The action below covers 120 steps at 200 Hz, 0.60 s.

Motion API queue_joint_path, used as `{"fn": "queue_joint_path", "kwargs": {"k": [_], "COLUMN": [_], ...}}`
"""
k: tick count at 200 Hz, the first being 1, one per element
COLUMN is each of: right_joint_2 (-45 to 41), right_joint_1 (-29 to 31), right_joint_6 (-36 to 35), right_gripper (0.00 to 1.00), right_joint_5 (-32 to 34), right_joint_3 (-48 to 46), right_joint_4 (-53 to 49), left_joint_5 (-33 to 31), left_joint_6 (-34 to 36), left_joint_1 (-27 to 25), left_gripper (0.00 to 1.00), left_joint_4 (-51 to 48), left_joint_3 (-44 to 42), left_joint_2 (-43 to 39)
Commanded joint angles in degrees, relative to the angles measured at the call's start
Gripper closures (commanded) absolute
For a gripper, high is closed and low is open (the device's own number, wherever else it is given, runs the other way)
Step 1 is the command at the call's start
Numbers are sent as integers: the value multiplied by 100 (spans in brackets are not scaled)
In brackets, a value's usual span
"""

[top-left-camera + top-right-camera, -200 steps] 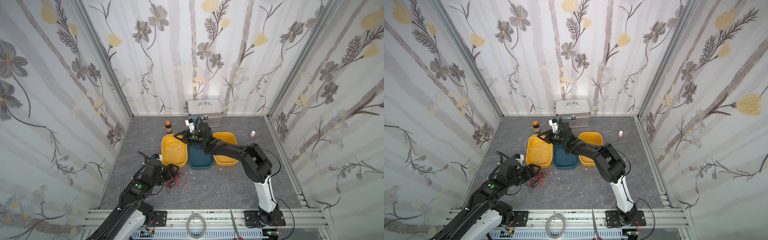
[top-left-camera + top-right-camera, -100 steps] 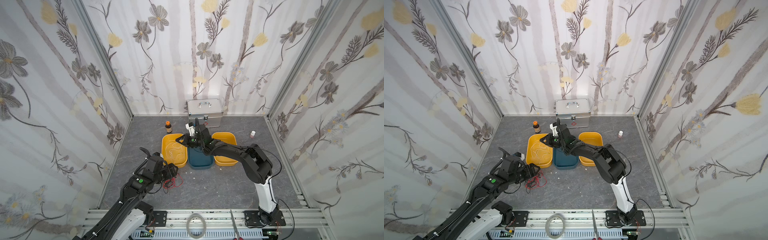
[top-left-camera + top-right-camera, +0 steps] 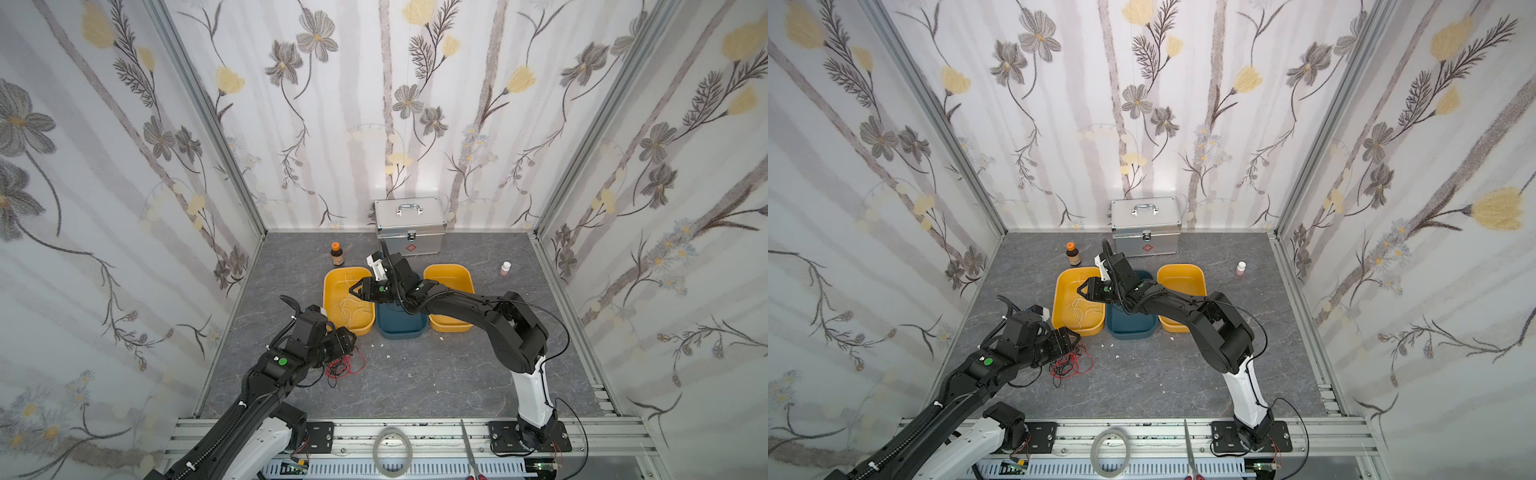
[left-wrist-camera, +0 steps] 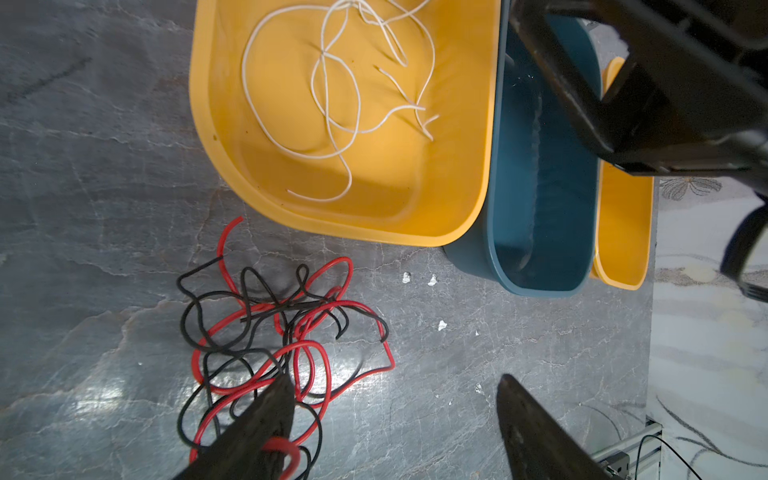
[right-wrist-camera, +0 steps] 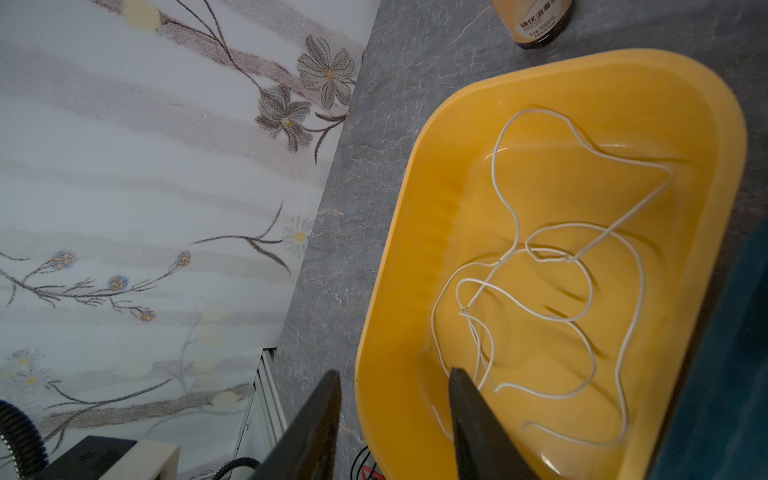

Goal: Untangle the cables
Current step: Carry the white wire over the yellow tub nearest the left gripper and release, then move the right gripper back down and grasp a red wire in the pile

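Three colours of cable lie in two lots. The white cable [image 5: 567, 259] sits in loose loops on the bottom of a yellow tray [image 5: 399, 232], directly under the right gripper [image 5: 395, 374]. Its jaws stand partly apart with nothing between them. One finger hangs over the inside of the tray and the other outside the rim. A few white strands run just beside the inner fingertip, but I can't tell from here whether they touch it.

The red and black cables [image 4: 291, 307] are knotted together in one heap on the grey floor [image 4: 104, 208], outside that tray and near its corner. The left gripper [image 4: 395, 380] hovers low over them, jaws spread wide and gripping nothing. The heap lies at and ahead of one finger, with strands passing under its tip and a red loop curled against its side. The other finger is over bare floor, clear of the wires.

Ahead of the left jaws is the tray with the white cable. A blue tray [image 4: 469, 253] touches it, and a second yellow tray [image 3: 451, 330] sits against the blue one. The right arm reaches in over the blue tray. Past the right jaws a brown bottle [image 3: 337, 254] stands upright near the tray's far end. Farther back a metal case [image 3: 409, 232] stands by the wall, and a small white bottle [image 3: 505, 269] stands well away from both grippers.
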Motion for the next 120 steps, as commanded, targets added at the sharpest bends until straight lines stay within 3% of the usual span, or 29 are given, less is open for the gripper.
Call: {"fn": "queue_joint_path", "kwargs": {"k": [1, 55, 85, 120], "right_joint_2": [-323, -1224, -1694, -1976], "right_joint_1": [-4, -5, 59, 380], "right_joint_6": [-339, -607, -800, -1127], "right_gripper": [50, 47, 49, 51], "right_joint_5": [302, -9, -264, -232], "right_joint_3": [-225, -1103, -1847, -2408], "right_joint_4": [2, 303, 432, 235], "left_joint_5": [0, -77, -265, -412], "left_joint_6": [-43, -68, -164, -187], "left_joint_1": [-6, -14, -10, -18], "left_gripper": [24, 27, 42, 44], "left_joint_4": [175, 175, 123, 56], "left_joint_3": [-29, -135, -235, -351], "left_joint_2": [18, 40, 55, 305]}}
